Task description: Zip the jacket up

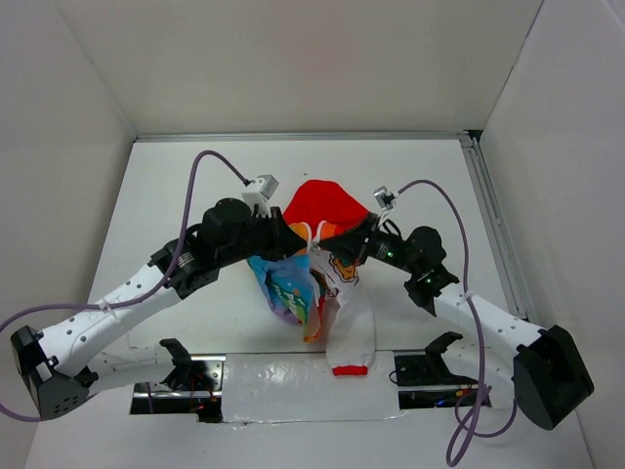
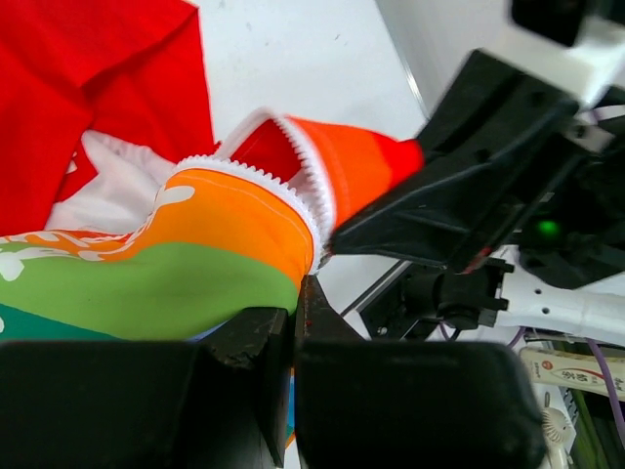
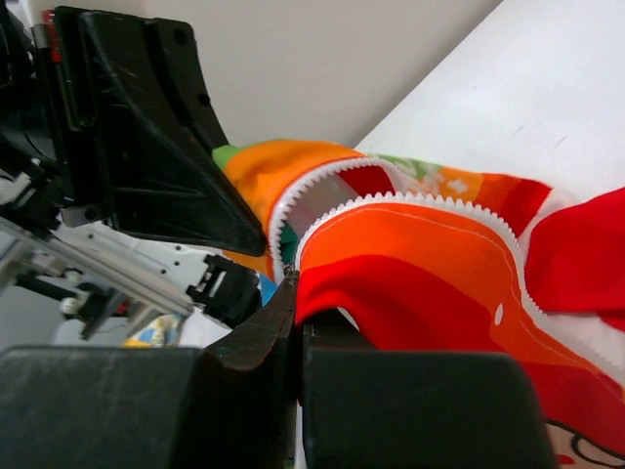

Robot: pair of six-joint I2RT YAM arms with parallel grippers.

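Note:
The jacket [image 1: 312, 283] lies mid-table, red hood [image 1: 322, 207] toward the back, rainbow panel [image 1: 291, 288] on the left, and a white sleeve with a red cuff [image 1: 352, 342] toward the front. My left gripper [image 1: 296, 241] is shut on the green-and-orange front edge [image 2: 225, 244] beside its white zipper teeth [image 2: 303, 195]. My right gripper [image 1: 342, 246] is shut on the orange-red front edge [image 3: 420, 264] by its own teeth [image 3: 410, 200]. The two toothed edges stand apart near the collar. Each gripper faces the other closely, with the right one in the left wrist view [image 2: 439, 210].
White walls enclose the table on three sides. A metal rail [image 1: 493, 230] runs along the right edge. A shiny taped strip [image 1: 293, 381] and the arm bases sit at the near edge. Purple cables [image 1: 190, 191] loop above both arms.

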